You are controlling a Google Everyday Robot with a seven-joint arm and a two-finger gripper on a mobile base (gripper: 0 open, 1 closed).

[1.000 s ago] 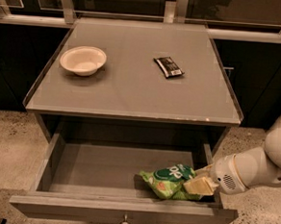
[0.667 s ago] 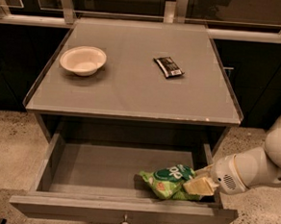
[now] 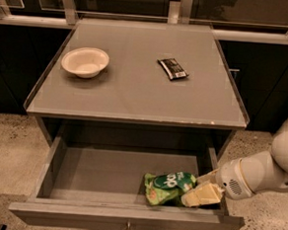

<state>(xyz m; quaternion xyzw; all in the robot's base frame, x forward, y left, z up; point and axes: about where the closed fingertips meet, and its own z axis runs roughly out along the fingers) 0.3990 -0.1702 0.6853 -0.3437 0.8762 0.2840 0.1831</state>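
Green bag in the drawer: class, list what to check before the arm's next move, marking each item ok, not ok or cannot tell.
1. The drawer is open: ok.
2. The green bag lies inside it, front right: ok.
3. The gripper is in the drawer, against the bag: ok.
4. Hold on the bag is secure: cannot tell.
5. The bowl and dark packet sit on the tabletop, away from the gripper: ok.

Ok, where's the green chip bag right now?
In the camera view, the chip bag lies in the open drawer, near its front right corner, with the gripper at the bag's right edge.
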